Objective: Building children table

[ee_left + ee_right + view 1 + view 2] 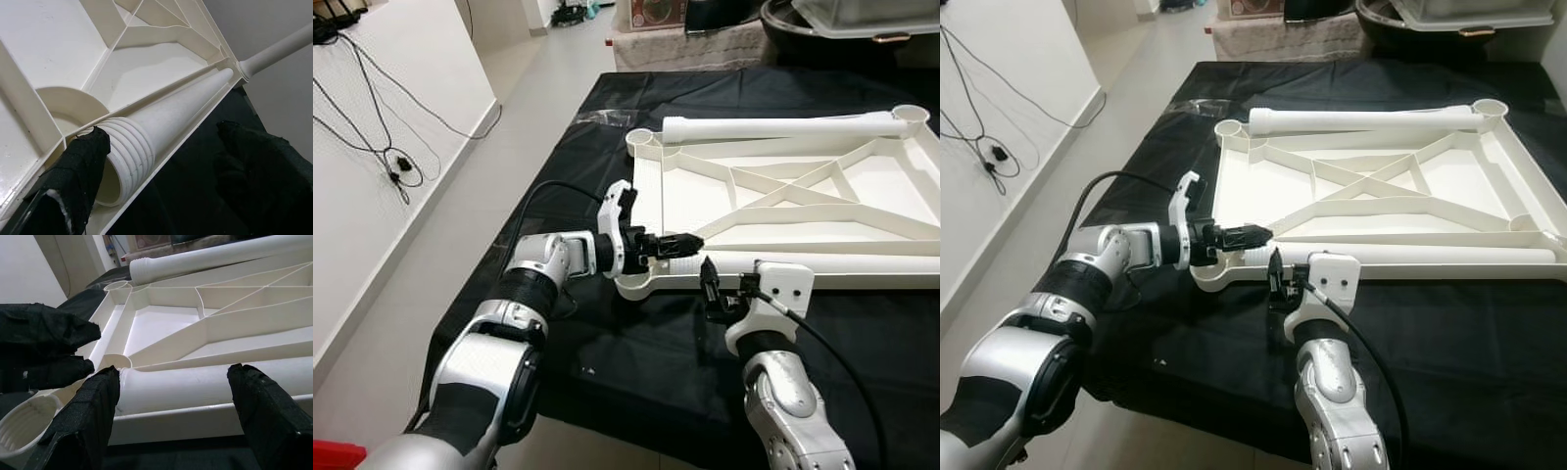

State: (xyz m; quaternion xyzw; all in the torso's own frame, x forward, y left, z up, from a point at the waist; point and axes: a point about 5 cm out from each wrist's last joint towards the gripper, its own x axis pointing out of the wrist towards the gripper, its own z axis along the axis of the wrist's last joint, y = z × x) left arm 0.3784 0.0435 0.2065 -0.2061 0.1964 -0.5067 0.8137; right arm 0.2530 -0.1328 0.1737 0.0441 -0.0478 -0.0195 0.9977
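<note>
One white tabletop (pixel 783 196) lies underside-up on the black-draped worktop (pixel 607 362) with three white legs on it — far leg (pixel 783 127), near leg (pixel 822 262), one standing in a corner. My left gripper (pixel 690 242) and right gripper (pixel 708 279) gape wide at the near leg's threaded end — pale floor (pixel 460 196) alongside.

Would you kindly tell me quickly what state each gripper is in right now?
Left gripper: open, fingers either side of the threaded end of the near table leg.
Right gripper: open, holding nothing, beside the same leg.

Tabletop (pixel 783 196) on cloth (pixel 636 362); legs (pixel 783 127) along far, near edges.
</note>
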